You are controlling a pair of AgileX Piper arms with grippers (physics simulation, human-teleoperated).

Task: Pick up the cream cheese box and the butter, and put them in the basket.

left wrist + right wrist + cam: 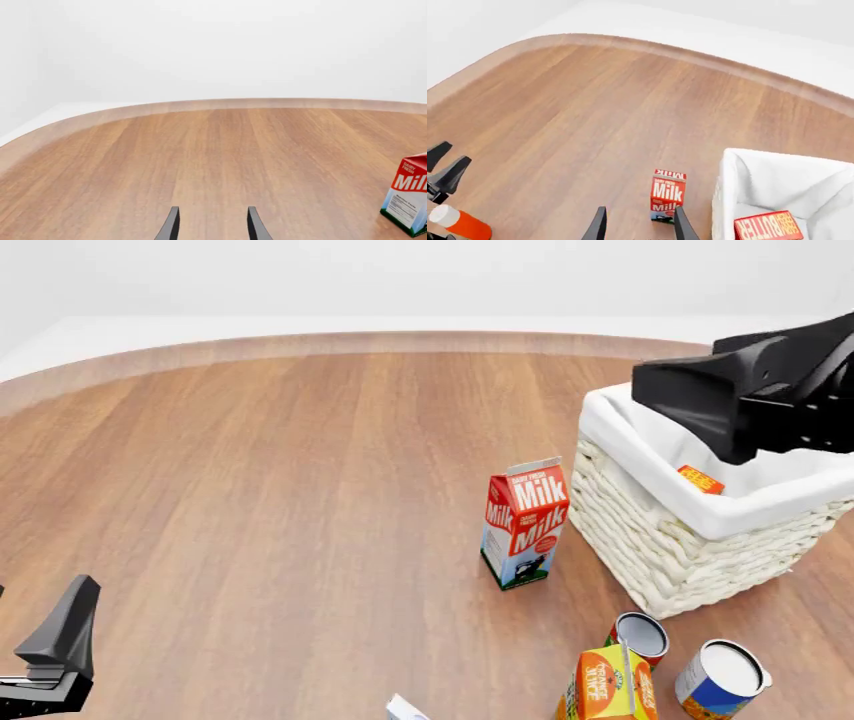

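The cream cheese box (407, 708) shows only as a white corner poking up at the very near edge of the front view, on the table (267, 490); too little of it is visible to tell which way its long axis runs. It lies to the right of the left gripper (60, 640), which sits low at the near left corner, and to the left of the orange juice carton (607, 685); two cans (721, 675) stand just beyond that carton. In the left wrist view the left gripper's fingers (172, 225) are spread with nothing between them, and they point out over bare wood toward the far rim, so the box is off to the side and behind their line; only the milk carton (407, 200) enters that view.

Farther back, the milk carton stands upright just beside the basket (667, 540); the butter (765, 226) already lies inside on the white lining, its lettered face up. The right gripper (639, 225) hangs high over the basket, fingers apart and empty.

My judgement: the butter half is done and the box is what remains; the left arm is the nearer one, being low and on the near side, while the right would have to come down past the basket, milk carton and cans; the left would have to swing rightward and draw back toward the near edge before closing.
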